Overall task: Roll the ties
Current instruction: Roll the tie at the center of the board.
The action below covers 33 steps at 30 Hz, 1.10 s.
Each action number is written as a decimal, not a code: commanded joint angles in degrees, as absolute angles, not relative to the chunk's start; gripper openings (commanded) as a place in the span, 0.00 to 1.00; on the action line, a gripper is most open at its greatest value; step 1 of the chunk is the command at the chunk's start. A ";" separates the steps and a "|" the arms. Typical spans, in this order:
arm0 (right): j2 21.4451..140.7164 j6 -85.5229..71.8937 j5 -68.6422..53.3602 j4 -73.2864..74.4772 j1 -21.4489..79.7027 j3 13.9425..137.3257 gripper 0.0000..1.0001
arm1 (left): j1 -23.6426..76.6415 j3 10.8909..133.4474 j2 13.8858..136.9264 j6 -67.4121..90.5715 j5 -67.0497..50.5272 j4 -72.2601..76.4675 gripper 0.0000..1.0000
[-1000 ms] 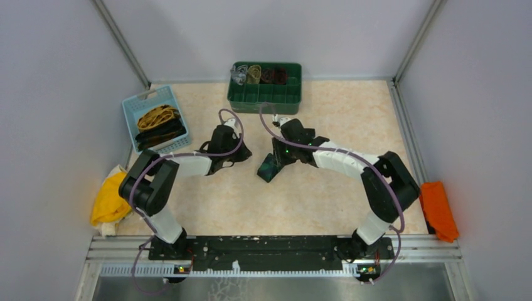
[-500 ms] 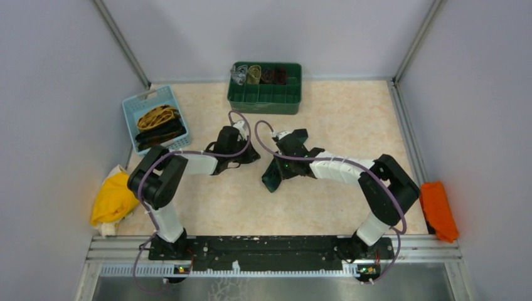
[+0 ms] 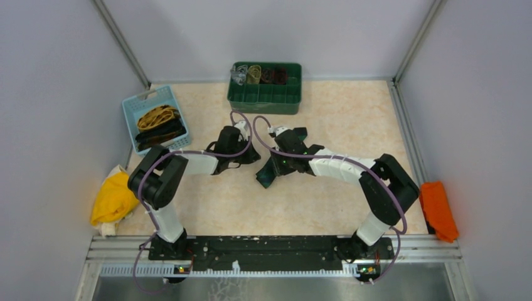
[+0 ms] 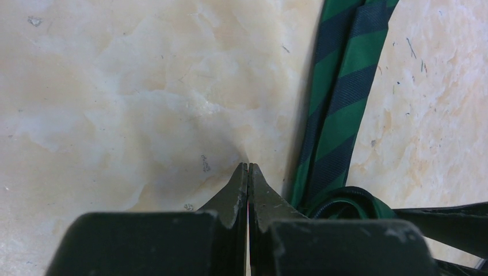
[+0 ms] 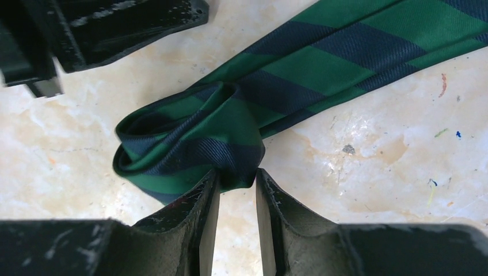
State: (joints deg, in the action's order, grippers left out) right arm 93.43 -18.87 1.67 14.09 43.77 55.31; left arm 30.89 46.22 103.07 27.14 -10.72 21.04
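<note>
Well, we count one green tie (image 5: 195, 138) out on the tabletop (image 3: 339, 113), and two claws working at it. The tie is striped in dark blue and lies mid-tabletop between the claws. One end is wound into a loose roll. The rest runs off flat and is cut by the upper right edge of the right wrist view.

The left claw (image 4: 248, 167) is closed tight with nothing in it. Its tips are down at the tabletop just beside the tie's edge. The right claw (image 5: 236, 178) has its fingers a little apart, one at each side of the roll's lower fold. We cannot tell whether it pinches that fold or only touches it.

From above, most of the tie is hidden under the right claw, and only its two ends show. In the left wrist view the roll is half hidden behind a finger.

At the back stands one green bin (image 3: 263, 100) with four rolls (image 3: 258, 74) in its rear row: grey, beige, maroon and dark. One blue basket (image 3: 135, 106) at the left holds mustard ties (image 3: 157, 116) over black ties (image 3: 162, 133). They are too tangled for us to count.

There are two cloths: a yellow cloth (image 3: 111, 199) off the left edge and an orange cloth (image 3: 437, 209) off the right.
</note>
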 commanded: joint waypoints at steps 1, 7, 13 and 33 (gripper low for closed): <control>89.52 -18.85 -1.16 11.69 44.01 58.95 0.30 | 31.08 47.05 103.17 26.30 -10.61 19.64 0.00; 91.49 -18.72 -0.68 10.83 44.01 62.84 0.36 | 31.19 46.27 102.99 26.70 -11.32 19.36 0.00; 86.83 -19.20 1.04 12.18 44.02 60.11 0.44 | 31.19 44.84 102.15 26.67 -11.52 18.73 0.00; 91.66 -25.07 -6.25 0.97 46.85 44.89 0.00 | 35.04 40.66 101.51 27.32 -11.78 19.13 0.00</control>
State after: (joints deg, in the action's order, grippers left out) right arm 88.09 -22.68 -3.07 9.08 46.37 44.86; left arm 33.28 42.89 101.12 27.42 -10.83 22.00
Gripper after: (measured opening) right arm 0.004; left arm 0.004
